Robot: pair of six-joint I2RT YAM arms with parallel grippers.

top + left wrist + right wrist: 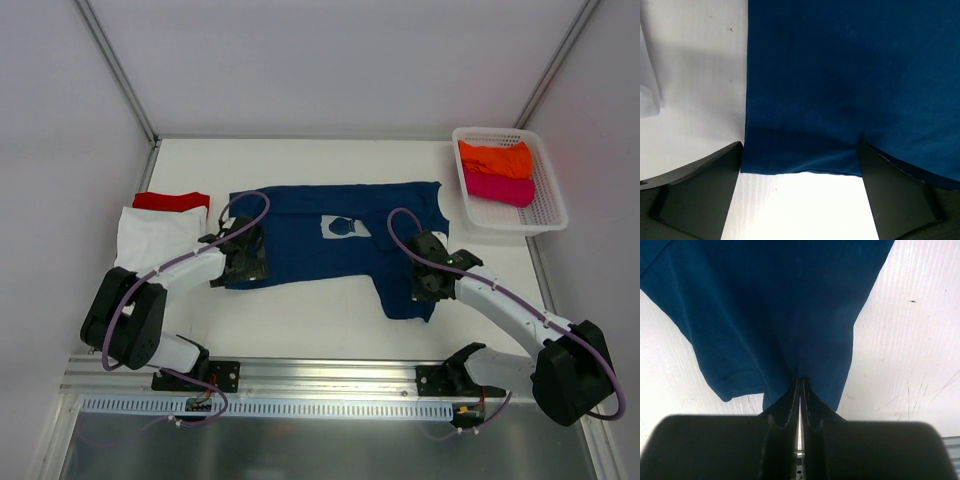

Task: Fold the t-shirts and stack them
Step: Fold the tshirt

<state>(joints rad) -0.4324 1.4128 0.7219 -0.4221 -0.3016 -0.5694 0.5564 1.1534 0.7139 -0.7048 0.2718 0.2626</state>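
**Navy t-shirt point(310, 245) lies crosswise, a claw at each end**

It lies flat mid-table point(300, 165), long axis left to right. The left claw point(243, 262), spread wide, straddles the near-left hem corner. The right claw point(425, 280) is clenched on the near-right sleeve.

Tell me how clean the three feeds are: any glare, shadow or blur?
Top view: even light, sharp, the blue shirt clear. Left wrist view: the table is blown out white below the hem, the open left gripper dark. Right wrist view: the right gripper, shut on the shirt, is soft and dark near the lens; table scratches are crisp.
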